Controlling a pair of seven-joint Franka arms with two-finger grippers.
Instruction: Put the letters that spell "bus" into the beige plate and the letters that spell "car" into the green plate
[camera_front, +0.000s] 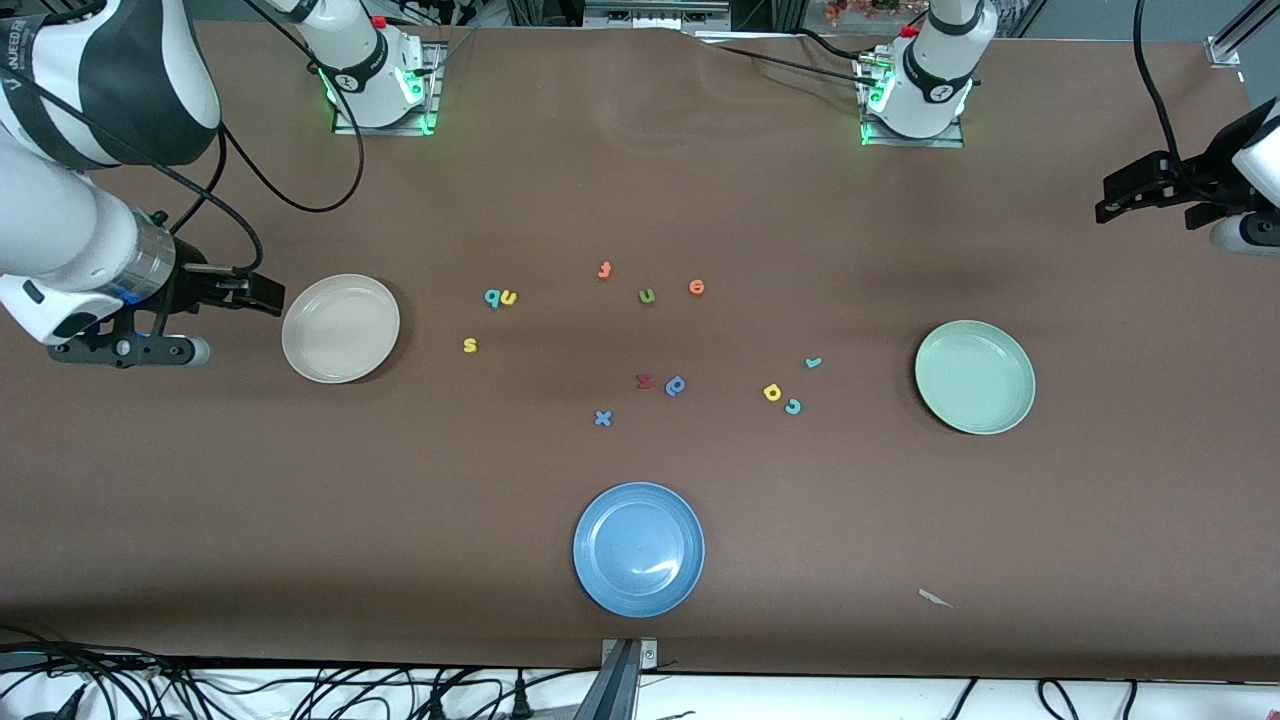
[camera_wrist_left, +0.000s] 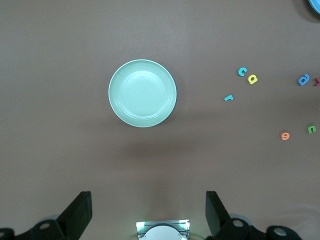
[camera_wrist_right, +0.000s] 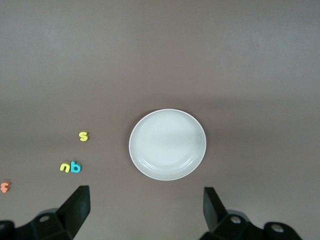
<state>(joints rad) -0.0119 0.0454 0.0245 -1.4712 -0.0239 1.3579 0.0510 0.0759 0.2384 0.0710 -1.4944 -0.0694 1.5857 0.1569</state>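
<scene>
Both grippers are being held up with jaws apart and empty: the right gripper (camera_front: 262, 293) beside the beige plate (camera_front: 340, 328), the left gripper (camera_front: 1120, 195) at the left arm's end of the desk (camera_front: 640, 180). The teal b (camera_front: 492, 297), yellow u (camera_front: 509, 297) and yellow s (camera_front: 470, 345) are lying near the beige plate, while the teal c (camera_front: 793, 406), yellow a (camera_front: 772, 392) and teal r (camera_front: 813, 363) are lying near the green plate (camera_front: 975, 377).

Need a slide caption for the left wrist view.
Open left claw hovering off to the side of the empty green plate, with teal c, yellow a and teal r lying beside it.

beige plate (camera_front: 340, 328): top open | green plate (camera_front: 975, 377): top open | letters: spaced, b touching u (camera_front: 509, 297)
</scene>
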